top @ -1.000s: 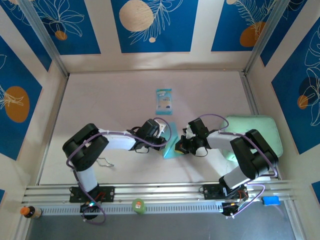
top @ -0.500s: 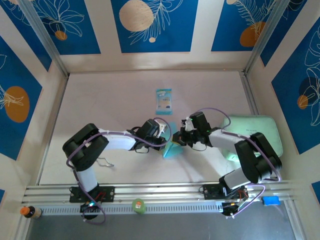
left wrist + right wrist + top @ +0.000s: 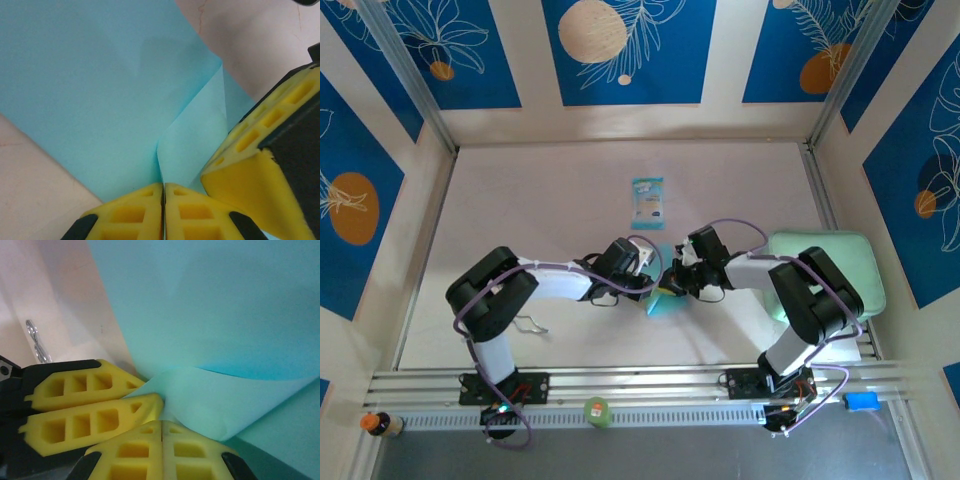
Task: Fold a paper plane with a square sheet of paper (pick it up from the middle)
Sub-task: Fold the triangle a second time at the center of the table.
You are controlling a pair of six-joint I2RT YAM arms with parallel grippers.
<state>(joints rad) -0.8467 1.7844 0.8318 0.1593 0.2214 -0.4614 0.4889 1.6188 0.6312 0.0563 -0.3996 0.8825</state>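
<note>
The square sheet of paper [image 3: 665, 303], light blue, lies on the table between both grippers with one flap lifted and curled. In the left wrist view the sheet [image 3: 100, 75] spreads wide, and its raised edge runs into the seam of my left gripper [image 3: 163, 187], which is nearly shut on it. The right gripper's fingers [image 3: 250, 170] sit close on the right. In the right wrist view my right gripper [image 3: 161, 424] is shut, its tips against the curled flap [image 3: 225, 405] with no paper seen in the seam. The left fingers [image 3: 85, 390] pinch the flap's corner beside it. From above, the left gripper [image 3: 648, 280] and right gripper [image 3: 672, 283] nearly touch.
A teal-and-white packet [image 3: 647, 201] lies behind the sheet. A pale green pad [image 3: 830, 270] sits at the right under the right arm. A small metal clip [image 3: 530, 324] lies near the left arm's base. Walls enclose the table on three sides.
The right gripper has moved left, from beside the sheet to right against the left gripper at the lifted flap. The left gripper has held still on the paper.
</note>
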